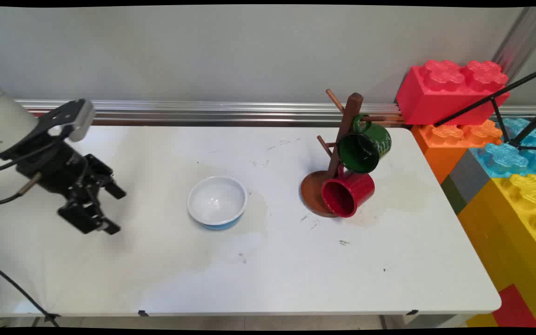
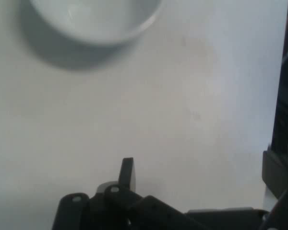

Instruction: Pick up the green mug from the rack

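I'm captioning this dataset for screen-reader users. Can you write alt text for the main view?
A black gripper, open and empty, hovers over the left of a white table, to the left of a white bowl with a blue base. Farther right, a wooden mug tree holds a green mug above a red mug; big toy bricks are stacked beyond the table's right end.

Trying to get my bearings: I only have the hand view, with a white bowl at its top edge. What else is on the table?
Observer: Beyond the bowl, to its right in the main view, stands a wooden mug rack.
Operator: Anything on it?
Observer: A green mug hangs on an upper peg, and a red mug sits low down by the base.
Operator: And my claw?
Observer: The claw is open, left of the bowl and apart from it.
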`<state>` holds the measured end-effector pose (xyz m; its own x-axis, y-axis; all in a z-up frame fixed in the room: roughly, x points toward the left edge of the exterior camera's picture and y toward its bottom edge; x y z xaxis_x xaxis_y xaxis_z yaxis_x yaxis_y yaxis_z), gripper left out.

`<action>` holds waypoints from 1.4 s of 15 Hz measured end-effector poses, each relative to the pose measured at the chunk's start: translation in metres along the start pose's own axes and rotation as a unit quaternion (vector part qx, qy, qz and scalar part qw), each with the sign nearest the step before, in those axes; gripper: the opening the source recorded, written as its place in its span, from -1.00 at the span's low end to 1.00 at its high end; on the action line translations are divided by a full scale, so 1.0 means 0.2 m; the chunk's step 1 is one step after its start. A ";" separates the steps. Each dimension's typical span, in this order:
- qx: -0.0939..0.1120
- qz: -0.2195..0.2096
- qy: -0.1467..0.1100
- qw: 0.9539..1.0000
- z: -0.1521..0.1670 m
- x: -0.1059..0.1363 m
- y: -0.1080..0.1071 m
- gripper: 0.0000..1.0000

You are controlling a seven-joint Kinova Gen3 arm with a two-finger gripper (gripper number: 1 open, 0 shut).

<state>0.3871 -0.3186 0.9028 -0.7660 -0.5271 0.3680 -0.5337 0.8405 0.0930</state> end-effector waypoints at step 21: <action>0.052 -0.097 0.047 0.993 0.12 1.46 0.52 1.00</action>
<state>0.0998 -0.3888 0.9982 -0.6106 -0.6602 0.4375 -0.7063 0.7038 0.0763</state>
